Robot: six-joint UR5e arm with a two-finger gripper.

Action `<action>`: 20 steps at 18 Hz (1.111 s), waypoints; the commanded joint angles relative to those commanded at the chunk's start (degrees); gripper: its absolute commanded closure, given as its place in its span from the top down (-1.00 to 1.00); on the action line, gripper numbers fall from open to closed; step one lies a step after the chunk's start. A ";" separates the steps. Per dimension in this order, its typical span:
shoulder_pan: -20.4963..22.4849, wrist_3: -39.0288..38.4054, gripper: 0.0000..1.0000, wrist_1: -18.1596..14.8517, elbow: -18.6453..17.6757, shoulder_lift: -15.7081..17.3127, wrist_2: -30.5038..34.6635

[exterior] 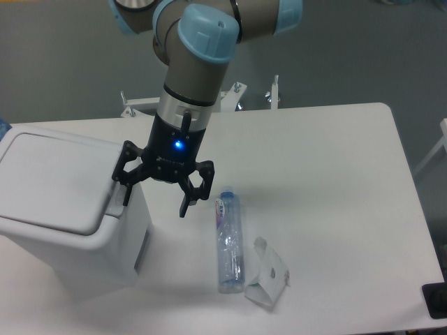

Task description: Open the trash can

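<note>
Bin point(66, 209), white smooth plastic, boxy with rounded corners, sits at the table's point(335, 181) left edge, its flat lid down. We see the claw point(155, 197) spread wide and holding nothing, one finger by the bin's right rim, touching or not we cannot tell. Right of the bin lie a clear bottle point(228, 241) and a crumpled wrapper point(267, 279). Grey floor beyond.

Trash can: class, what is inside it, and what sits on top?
The trash can has its flat lid shut, so the inside is hidden. Nothing rests on the lid; the open gripper hangs at its right edge.
</note>
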 joint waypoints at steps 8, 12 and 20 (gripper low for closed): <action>-0.26 0.26 1.00 -0.18 1.05 0.26 0.09; 2.10 1.31 1.00 1.66 1.23 -0.61 5.25; 9.65 23.70 1.00 2.55 1.14 -9.13 21.79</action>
